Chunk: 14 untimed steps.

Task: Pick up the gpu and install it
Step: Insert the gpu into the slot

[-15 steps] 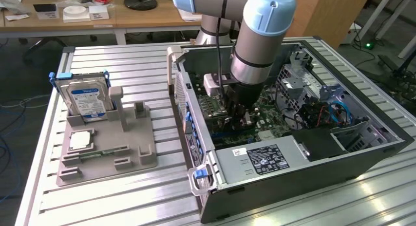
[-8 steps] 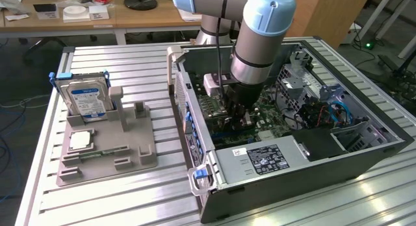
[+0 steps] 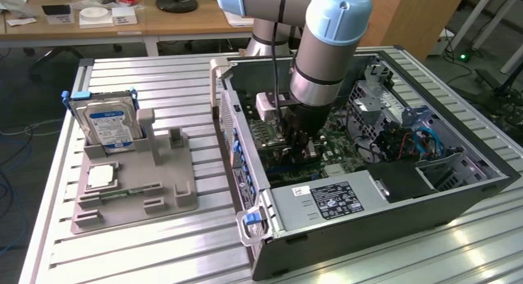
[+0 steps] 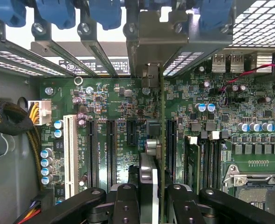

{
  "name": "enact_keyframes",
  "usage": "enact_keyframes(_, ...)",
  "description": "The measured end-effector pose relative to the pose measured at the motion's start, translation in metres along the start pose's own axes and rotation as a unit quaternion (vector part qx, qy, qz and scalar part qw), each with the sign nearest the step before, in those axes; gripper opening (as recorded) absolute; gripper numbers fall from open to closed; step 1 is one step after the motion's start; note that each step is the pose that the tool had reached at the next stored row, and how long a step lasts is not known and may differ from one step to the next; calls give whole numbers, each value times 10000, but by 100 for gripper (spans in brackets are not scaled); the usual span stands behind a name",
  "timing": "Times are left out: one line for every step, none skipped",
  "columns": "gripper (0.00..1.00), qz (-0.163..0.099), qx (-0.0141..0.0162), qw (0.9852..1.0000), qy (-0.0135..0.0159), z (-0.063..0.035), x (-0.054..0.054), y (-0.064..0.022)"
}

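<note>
A: Nearest the wrist camera: gripper [image 4: 151, 196], black fingers [image 4: 126, 205] close either side of a thin card seen edge-on. Jaws clamped on the gpu [image 4: 159, 140].

B: Where does the card sit?

A: Upright over the motherboard [image 4: 119, 107], running from the fingers toward the rear slot brackets. Its silver bracket [image 4: 149, 42] stands at the case's back wall, among the blue retention clips [image 4: 105, 11]. The lower edge lines up with a black expansion slot [image 4: 171, 142]; cannot tell whether it is fully seated.

B: Other slots?

A: Two long black ones [image 4: 101, 151] and a white one [image 4: 70, 154] beside the card, toward the braided cable bundle [image 4: 7, 119]. On the other side, the CPU socket [image 4: 254, 186].

B: Exterior view?

A: Near edge of the bench: the open computer case [image 3: 359, 235], power supply [image 3: 327, 201] at its near end, label up. The arm [image 3: 323, 57] drops straight into the case's middle; gripper [image 3: 298, 137] low over the board.

B: And at the exterior view's left?

A: Grey fixture tray [image 3: 135, 186] on the slatted aluminium bench [image 3: 122, 253], well apart from the gripper. A memory stick [image 3: 131, 191] stands on its long edge in it, a square chip [image 3: 100, 177] by it. Farther back, a hard drive [image 3: 109, 126] with blue-white label stands upright in its holder. Beyond the bench, a wooden desk [image 3: 163, 21] with small boxes.
</note>
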<state>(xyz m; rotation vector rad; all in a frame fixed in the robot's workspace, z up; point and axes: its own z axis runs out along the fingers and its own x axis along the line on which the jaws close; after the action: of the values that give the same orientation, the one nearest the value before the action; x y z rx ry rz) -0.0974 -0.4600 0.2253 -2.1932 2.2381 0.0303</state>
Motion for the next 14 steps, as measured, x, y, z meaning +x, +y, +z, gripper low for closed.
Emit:
enact_keyframes(28, 0, 0, 10000, 0, 1, 0, 0)
enact_keyframes(28, 0, 0, 10000, 0, 3, 0, 0)
enact_keyframes(28, 0, 0, 10000, 0, 5, 0, 0)
enact_keyframes(28, 0, 0, 10000, -1, 7, 0, 0)
enact_keyframes(28, 0, 0, 10000, -1, 8, 0, 0)
enact_keyframes(28, 0, 0, 10000, -1, 9, 0, 0)
enact_keyframes(28, 0, 0, 10000, -1, 10, 0, 0)
enact_keyframes(28, 0, 0, 10000, -1, 10, 0, 0)
enact_keyframes(28, 0, 0, 10000, -1, 11, 0, 0)
enact_keyframes(28, 0, 0, 10000, -1, 11, 0, 0)
enact_keyframes(28, 0, 0, 10000, -1, 11, 0, 0)
enact_keyframes(28, 0, 0, 10000, -1, 11, 0, 0)
enact_keyframes(28, 0, 0, 10000, -3, 11, 0, 0)
enact_keyframes(28, 0, 0, 10000, -6, 9, 0, 0)
